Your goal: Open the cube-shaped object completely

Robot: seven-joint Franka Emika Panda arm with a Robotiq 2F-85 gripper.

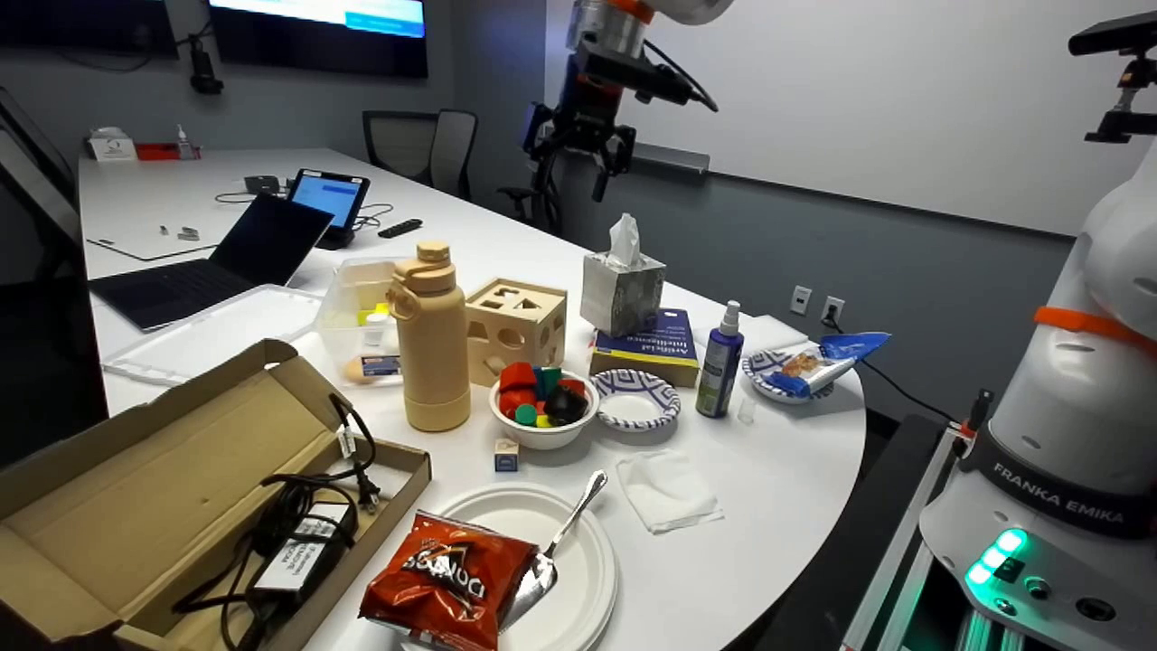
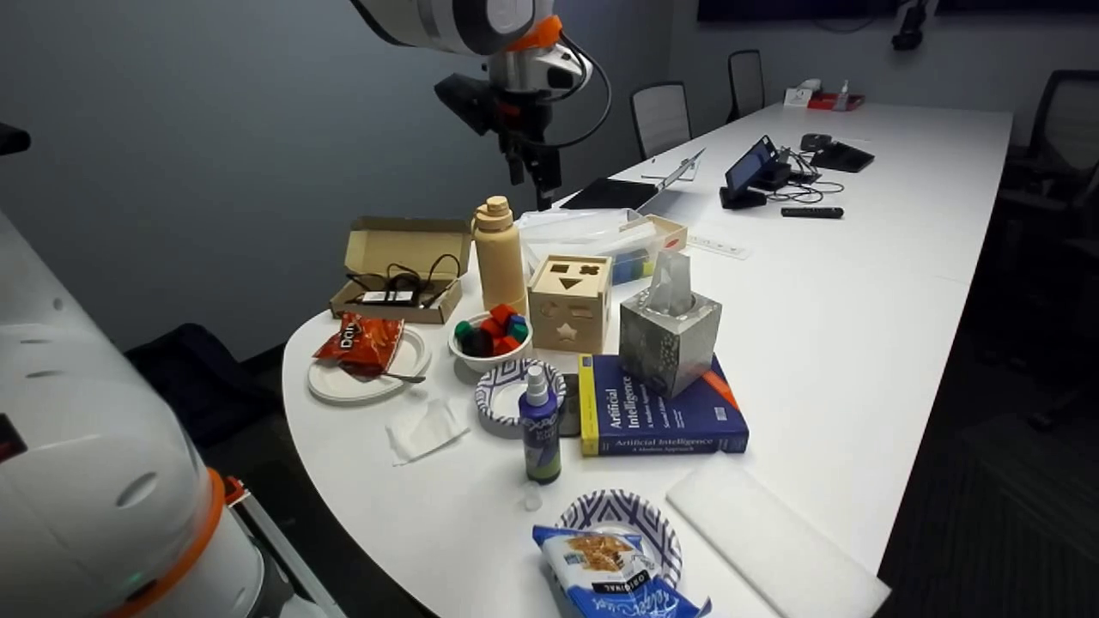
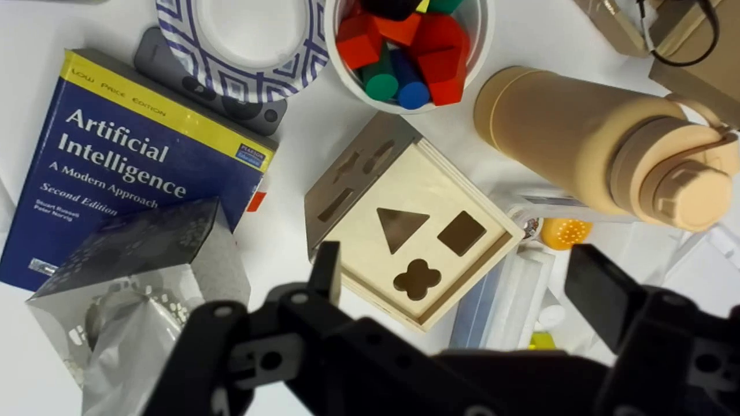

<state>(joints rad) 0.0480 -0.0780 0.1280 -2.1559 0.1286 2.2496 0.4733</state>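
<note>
Above the tabletop point(image 2: 824, 343): claw point(image 3: 462, 280) spread wide, empty; cube box point(image 2: 565, 300) lower, lid point(image 3: 428, 242) on.
Cube box stands between bottle point(image 1: 436, 353) and book point(image 3: 124, 153), holed lid uppermost; claw hangs high, presumably to clear the taller bottle while lining up.

One wooden cube point(image 3: 426, 241), two patterned plates point(image 1: 635, 409) point(image 1: 765, 364)

pale beige cube box point(image 3: 421, 242), tan bottle point(image 3: 569, 130), blue-and-yellow book point(image 3: 136, 167), purple-patterned white plate point(image 3: 248, 34), red chip bag point(image 1: 452, 574)
</note>
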